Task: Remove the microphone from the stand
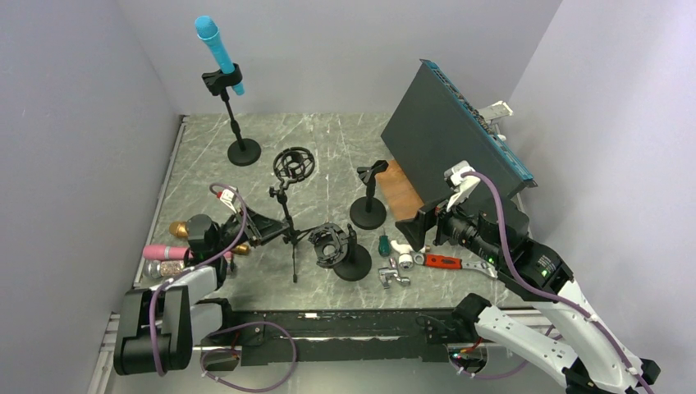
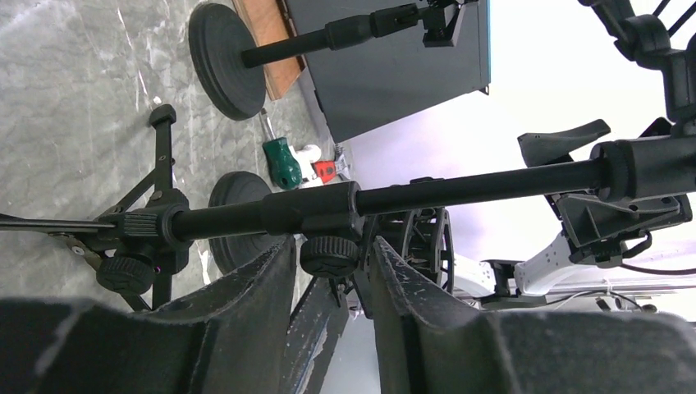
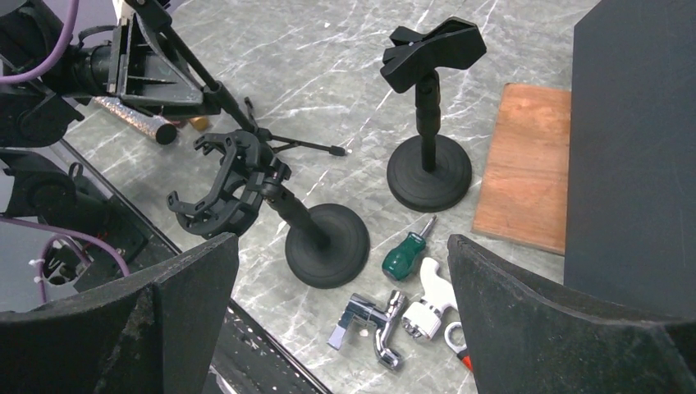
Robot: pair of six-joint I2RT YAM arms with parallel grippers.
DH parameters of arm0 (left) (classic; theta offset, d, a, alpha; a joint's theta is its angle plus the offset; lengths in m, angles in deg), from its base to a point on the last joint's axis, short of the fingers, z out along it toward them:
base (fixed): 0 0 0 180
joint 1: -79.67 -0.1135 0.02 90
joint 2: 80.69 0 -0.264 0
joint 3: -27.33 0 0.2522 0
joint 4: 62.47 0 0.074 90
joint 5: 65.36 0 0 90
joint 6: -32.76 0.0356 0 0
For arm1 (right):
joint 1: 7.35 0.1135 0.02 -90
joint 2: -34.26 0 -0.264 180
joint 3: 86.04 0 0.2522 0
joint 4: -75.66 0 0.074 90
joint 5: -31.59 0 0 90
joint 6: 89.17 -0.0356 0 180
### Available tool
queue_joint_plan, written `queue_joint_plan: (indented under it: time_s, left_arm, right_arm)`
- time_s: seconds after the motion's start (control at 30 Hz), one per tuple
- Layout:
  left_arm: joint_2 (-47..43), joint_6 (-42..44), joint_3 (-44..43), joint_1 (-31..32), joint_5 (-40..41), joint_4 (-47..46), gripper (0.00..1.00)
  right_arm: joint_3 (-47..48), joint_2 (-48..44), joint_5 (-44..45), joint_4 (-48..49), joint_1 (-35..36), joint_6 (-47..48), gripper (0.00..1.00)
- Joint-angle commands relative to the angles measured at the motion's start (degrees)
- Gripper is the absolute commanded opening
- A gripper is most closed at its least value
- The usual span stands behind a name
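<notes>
The blue microphone (image 1: 217,45) sits tilted in the black clip of a tall stand (image 1: 244,151) at the back left, seen only in the top view. My left gripper (image 1: 256,226) is far from it at the front left, by the tripod stand (image 1: 287,222). In the left wrist view its jaws (image 2: 328,246) stand slightly apart on either side of the tripod pole's knob (image 2: 328,256), with small gaps on both sides. My right gripper (image 1: 414,231) is wide open and empty (image 3: 341,246), hovering over loose tools at the front right.
Pink (image 1: 164,252), gold (image 1: 178,228) and glitter (image 1: 164,268) microphones lie at the front left. A shock-mount desk stand (image 1: 338,249), an empty clip stand (image 1: 368,201), a green screwdriver (image 3: 404,256), a chrome tap (image 3: 369,320), a wooden board (image 3: 525,164) and a big black box (image 1: 451,123) fill the middle and right.
</notes>
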Motion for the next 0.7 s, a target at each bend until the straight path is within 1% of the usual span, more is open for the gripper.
queue_joint_plan:
  time_s: [0.0, 0.17, 0.23, 0.3, 0.37, 0.47, 0.67]
  left_arm:
    - [2.6, -3.3, -1.1, 0.2, -0.9, -10.8, 0.41]
    - [4.7, -6.7, -0.3, 0.2, -0.4, -16.0, 0.29]
    - [5.4, -7.3, -0.1, 0.2, -0.3, -16.5, 0.23]
    - [6.1, -7.7, 0.3, 0.2, -0.2, -16.6, 0.13]
    - [7.0, -8.9, 0.9, 0.2, 0.2, -17.6, 0.0]
    - [9.1, -13.4, 2.5, 0.2, 1.6, -20.2, 0.0]
    - [14.7, -33.0, 7.2, 0.2, 7.8, -31.9, 0.0]
  right_arm:
    - [0.8, -0.7, 1.3, 0.5, 0.1, -0.1, 1.0]
    - [0.4, -1.2, 1.6, 0.1, 0.1, -0.2, 1.0]
    - [0.3, -1.2, 1.4, 0.2, 0.2, -0.3, 1.0]
    - [0.3, -1.1, 1.3, 0.3, 0.1, -0.3, 1.0]
    - [0.4, -1.0, 1.2, 0.2, 0.1, -0.2, 1.0]
    - [0.4, -0.9, 1.3, 0.2, 0.1, -0.1, 1.0]
    - [0.2, -0.4, 1.2, 0.4, 0.2, -0.1, 1.0]
